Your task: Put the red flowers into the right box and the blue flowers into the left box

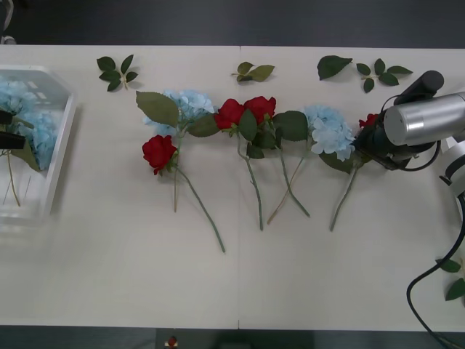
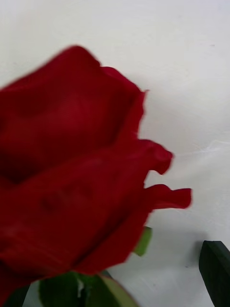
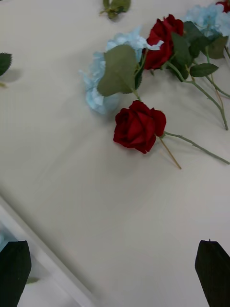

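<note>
Across the cream table [image 1: 240, 283] I see red roses [image 1: 244, 110] and blue hydrangeas [image 1: 330, 131] lying in a row. My right gripper [image 1: 367, 134] is at the row's right end on a rose [image 2: 72, 163]; its fingers do not hold it yet. My left gripper [image 3: 115, 273], fingers spread, hovers over the white basket [image 1: 62, 138] holding blue flowers [image 1: 22, 109].

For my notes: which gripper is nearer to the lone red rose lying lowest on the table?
Left. The left gripper hovers by the left box, on the same side of the table as that rose. The right gripper is across the table.
</note>
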Robot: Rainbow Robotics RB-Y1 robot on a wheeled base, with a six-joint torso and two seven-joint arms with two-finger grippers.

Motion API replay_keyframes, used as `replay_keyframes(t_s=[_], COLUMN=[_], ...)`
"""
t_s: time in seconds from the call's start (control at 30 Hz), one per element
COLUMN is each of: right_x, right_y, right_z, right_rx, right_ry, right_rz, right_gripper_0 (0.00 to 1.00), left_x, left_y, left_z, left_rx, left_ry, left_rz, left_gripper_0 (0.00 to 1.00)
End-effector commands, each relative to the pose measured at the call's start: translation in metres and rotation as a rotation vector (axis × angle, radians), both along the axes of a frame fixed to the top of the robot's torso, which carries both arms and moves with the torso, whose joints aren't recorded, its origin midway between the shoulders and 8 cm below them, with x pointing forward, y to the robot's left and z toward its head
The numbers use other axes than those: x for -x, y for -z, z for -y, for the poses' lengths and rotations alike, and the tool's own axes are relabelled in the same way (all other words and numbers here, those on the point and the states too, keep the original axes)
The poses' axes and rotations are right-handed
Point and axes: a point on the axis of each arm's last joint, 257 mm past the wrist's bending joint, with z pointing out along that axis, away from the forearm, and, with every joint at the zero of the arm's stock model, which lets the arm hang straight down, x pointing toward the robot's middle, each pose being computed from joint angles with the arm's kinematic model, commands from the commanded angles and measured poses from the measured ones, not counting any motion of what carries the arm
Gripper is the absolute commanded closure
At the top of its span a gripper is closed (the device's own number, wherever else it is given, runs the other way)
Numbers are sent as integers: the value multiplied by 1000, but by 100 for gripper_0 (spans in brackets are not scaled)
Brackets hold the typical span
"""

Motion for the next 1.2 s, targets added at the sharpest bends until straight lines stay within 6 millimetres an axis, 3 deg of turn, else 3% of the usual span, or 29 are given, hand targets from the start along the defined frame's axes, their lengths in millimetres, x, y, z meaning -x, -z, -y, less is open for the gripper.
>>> replay_keyframes(t_s=[0.03,0.07,0.13,0.27,0.33,0.47,0.6,0.83,1.07,1.2], right_x=[-18,-18,-18,-18,-20,-20,-20,-21,-10,0], right_y=[-26,-26,-26,-26,-27,-27,-27,-32,-70,-98], right_z=[-11,-11,-12,-13,-14,-15,-16,-17,-9,12], right_rx=[31,32,31,27,22,20,17,-1,2,42], right_ry=[-73,-74,-75,-77,-81,-82,-82,-88,-147,-220], right_rz=[45,45,45,47,53,56,56,58,27,14], right_gripper_0=[50,79,100,100,100,100,100,100,100,100], left_x=[-13,-15,-20,-24,-26,-33,-41,-48,-34,-17], left_y=[-4,2,16,35,63,91,102,94,117,135], left_z=[39,51,69,93,119,158,186,209,209,213], left_rx=[21,22,26,24,49,139,170,176,222,290], left_ry=[-38,-45,-68,-97,-146,-209,-232,-222,-268,-323], left_rz=[-56,-66,-95,-124,-162,-179,-162,-161,-272,-391], left_gripper_0=[0,0,0,0,0,0,0,0,0,0])
